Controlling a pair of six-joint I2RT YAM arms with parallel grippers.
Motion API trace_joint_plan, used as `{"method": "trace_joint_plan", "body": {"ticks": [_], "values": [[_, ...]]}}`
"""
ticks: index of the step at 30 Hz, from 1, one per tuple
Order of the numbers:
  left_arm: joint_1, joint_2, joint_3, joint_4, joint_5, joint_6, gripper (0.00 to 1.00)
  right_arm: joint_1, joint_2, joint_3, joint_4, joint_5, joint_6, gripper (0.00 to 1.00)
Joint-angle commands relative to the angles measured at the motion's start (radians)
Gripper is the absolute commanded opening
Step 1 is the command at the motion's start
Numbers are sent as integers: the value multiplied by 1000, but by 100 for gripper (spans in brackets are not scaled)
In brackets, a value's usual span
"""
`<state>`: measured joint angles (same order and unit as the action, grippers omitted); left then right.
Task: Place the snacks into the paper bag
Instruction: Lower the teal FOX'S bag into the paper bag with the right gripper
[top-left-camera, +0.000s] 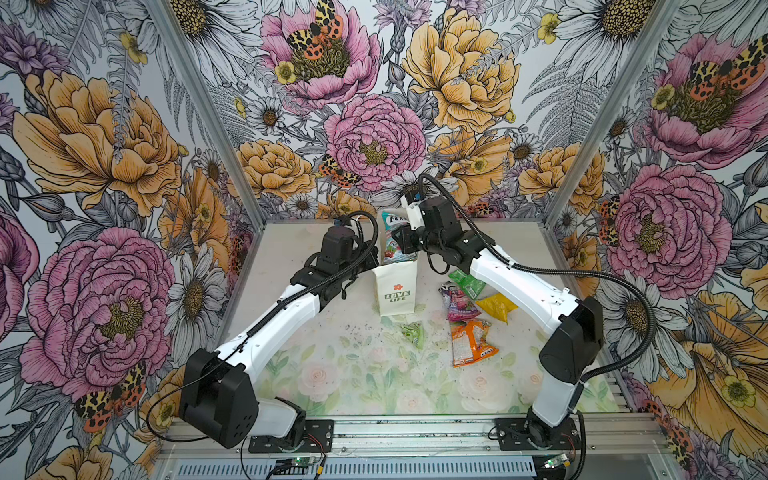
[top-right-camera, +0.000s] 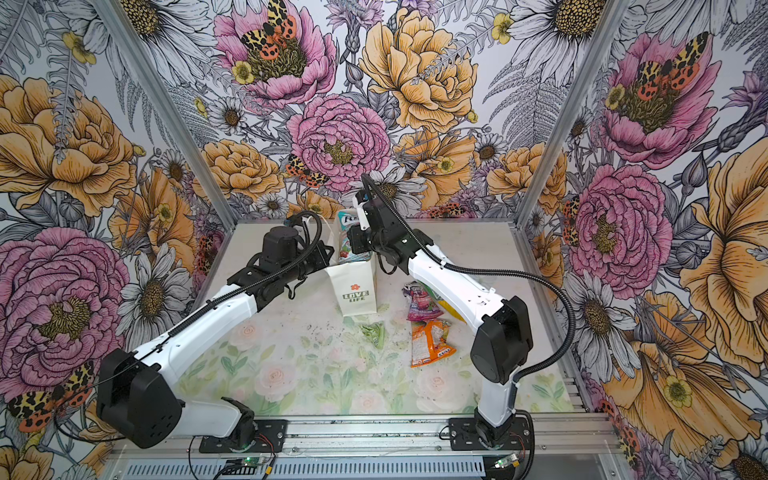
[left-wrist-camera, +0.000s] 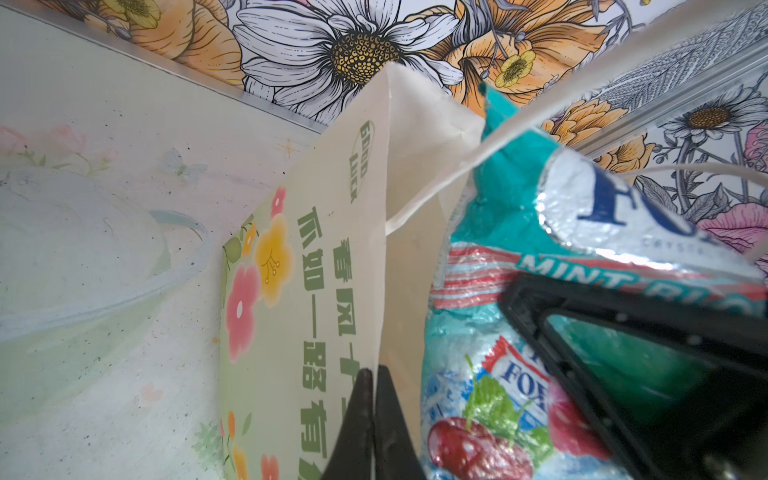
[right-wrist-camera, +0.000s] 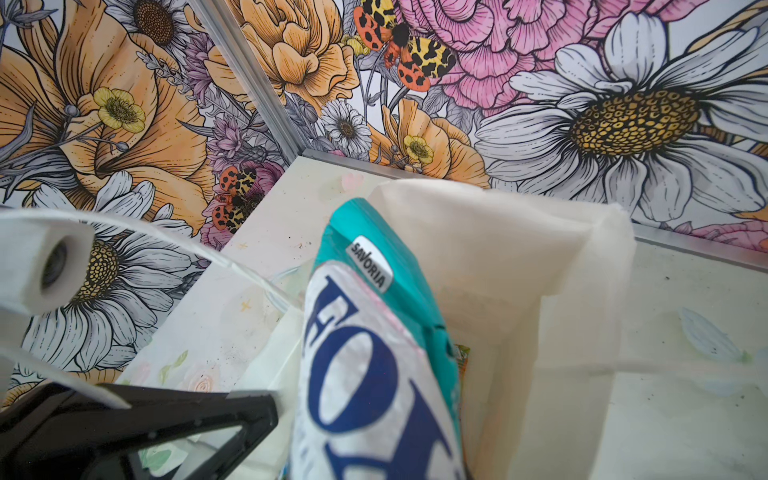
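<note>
Flower-printed tabletop (top-left-camera: 353, 374) carries the paper bag (top-left-camera: 395, 291), upright at the far middle. The teal packet (top-left-camera: 390, 235) stands half out of its mouth, pinched by the closed right gripper (top-left-camera: 402, 243). The left gripper (left-wrist-camera: 371, 376) is clamped on the bag's left wall. Right of the bag lie the green packet (top-left-camera: 468, 282), purple-pink packet (top-left-camera: 455, 303), yellow packet (top-left-camera: 496, 307) and orange-white packet (top-left-camera: 473, 340).

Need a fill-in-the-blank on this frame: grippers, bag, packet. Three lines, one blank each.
1. The right gripper grips the ____ FOX'S packet, its lower end inside the paper bag.
2. The left gripper pinches the wide wall of the paper ____.
3. The bag's narrow side reads LOVE ____.
Missing words: teal; bag; LIFE.
</note>
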<state>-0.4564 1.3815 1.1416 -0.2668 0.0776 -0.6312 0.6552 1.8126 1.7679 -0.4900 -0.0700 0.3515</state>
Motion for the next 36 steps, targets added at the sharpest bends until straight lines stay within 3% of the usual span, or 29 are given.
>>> {"method": "trace_joint_plan", "body": {"ticks": [1, 36], "values": [[-12, -30, -14, 45, -20, -13, 0, 10, -39, 18, 7, -13, 20, 6], [-13, -35, -39, 72, -50, -44, 0, 27, -37, 88, -151, -55, 81, 9]]}}
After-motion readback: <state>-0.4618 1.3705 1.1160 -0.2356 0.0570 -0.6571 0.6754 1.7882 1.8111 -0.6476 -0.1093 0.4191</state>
